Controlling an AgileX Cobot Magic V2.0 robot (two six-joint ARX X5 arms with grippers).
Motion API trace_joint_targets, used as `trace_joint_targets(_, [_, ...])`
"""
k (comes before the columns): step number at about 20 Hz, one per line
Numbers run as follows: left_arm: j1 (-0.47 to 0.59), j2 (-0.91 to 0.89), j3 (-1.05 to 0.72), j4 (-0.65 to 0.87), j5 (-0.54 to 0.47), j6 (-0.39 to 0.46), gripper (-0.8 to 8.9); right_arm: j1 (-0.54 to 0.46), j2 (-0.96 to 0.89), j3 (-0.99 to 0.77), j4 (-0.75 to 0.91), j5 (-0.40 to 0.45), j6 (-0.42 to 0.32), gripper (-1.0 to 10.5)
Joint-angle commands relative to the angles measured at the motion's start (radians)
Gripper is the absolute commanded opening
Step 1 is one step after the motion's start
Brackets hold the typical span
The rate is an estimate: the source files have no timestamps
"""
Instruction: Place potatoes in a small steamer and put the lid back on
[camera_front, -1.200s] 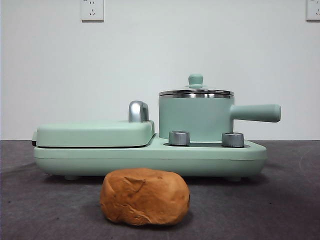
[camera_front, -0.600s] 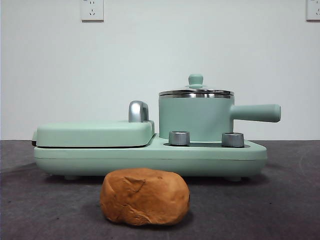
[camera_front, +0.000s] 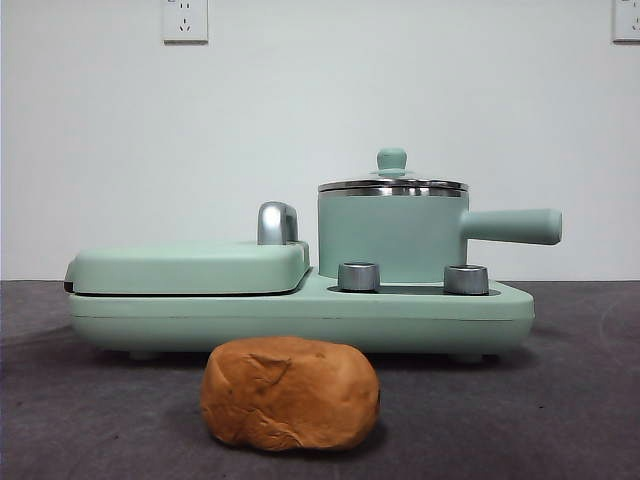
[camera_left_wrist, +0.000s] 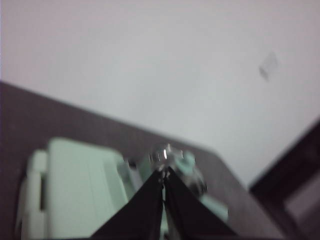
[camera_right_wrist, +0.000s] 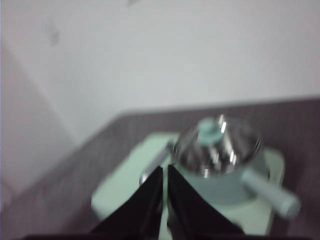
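The potato (camera_front: 290, 392), a lumpy orange-brown lump, lies on the dark table in front of the cooker. Behind it the small steamer (camera_front: 392, 238), a mint pot with a straight side handle (camera_front: 510, 225), stands on the mint base with the lid (camera_front: 392, 184) on it, knob up. The pot and lid (camera_right_wrist: 218, 145) also show blurred in the right wrist view. My right gripper (camera_right_wrist: 165, 172) hangs shut and empty well above the cooker. My left gripper (camera_left_wrist: 163, 175) is shut too, high over the base, with the lid (camera_left_wrist: 167, 155) well away from its tips. Neither arm shows in the front view.
A flat mint griddle cover (camera_front: 188, 267) with a chrome handle (camera_front: 277, 222) fills the left half of the base (camera_front: 300, 315). Two steel dials (camera_front: 359, 276) sit in front of the pot. A white wall stands behind the table.
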Motion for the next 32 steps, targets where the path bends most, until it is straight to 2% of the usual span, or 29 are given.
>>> trace_joint_targets(1, [-0.011,0.084,0.049,-0.050,0.084,0.159,0.09,0.010,0.066,0.037,-0.084,-0.024,-0.200,0.1])
trace_joint_targets(4, [-0.040,0.157,0.089,-0.101,0.102,0.291,0.09,0.045,0.120,0.055,-0.167,-0.002,-0.330,0.1])
trace_joint_targets(10, [-0.149,0.258,0.138,-0.185,0.096,0.554,0.09,0.174,0.178,0.055,-0.239,0.165,-0.520,0.1])
trace_joint_targets(15, [-0.261,0.315,0.146,-0.257,0.040,0.724,0.09,0.249,0.216,0.055,-0.245,0.292,-0.603,0.1])
trace_joint_targets(19, [-0.329,0.343,0.146,-0.306,-0.036,0.872,0.12,0.265,0.230,0.055,-0.246,0.298,-0.607,0.1])
trace_joint_targets(20, [-0.340,0.348,0.146,-0.306,-0.040,0.900,0.45,0.266,0.230,0.055,-0.247,0.298,-0.607,0.3])
trace_joint_targets(23, [-0.352,0.355,0.146,-0.280,-0.039,0.913,3.03,0.266,0.230,0.055,-0.241,0.298,-0.606,1.9])
trace_joint_targets(24, [-0.353,0.355,0.146,-0.270,-0.039,0.913,3.25,0.266,0.230,0.055,-0.238,0.298,-0.605,2.2])
trace_joint_targets(28, [-0.357,0.356,0.146,-0.232,-0.040,0.905,2.97,0.266,0.229,0.055,-0.239,0.298,-0.597,2.3])
trace_joint_targets(32, [-0.371,0.378,0.146,-0.158,-0.039,0.825,2.99,0.266,0.229,0.055,-0.238,0.298,-0.570,2.3])
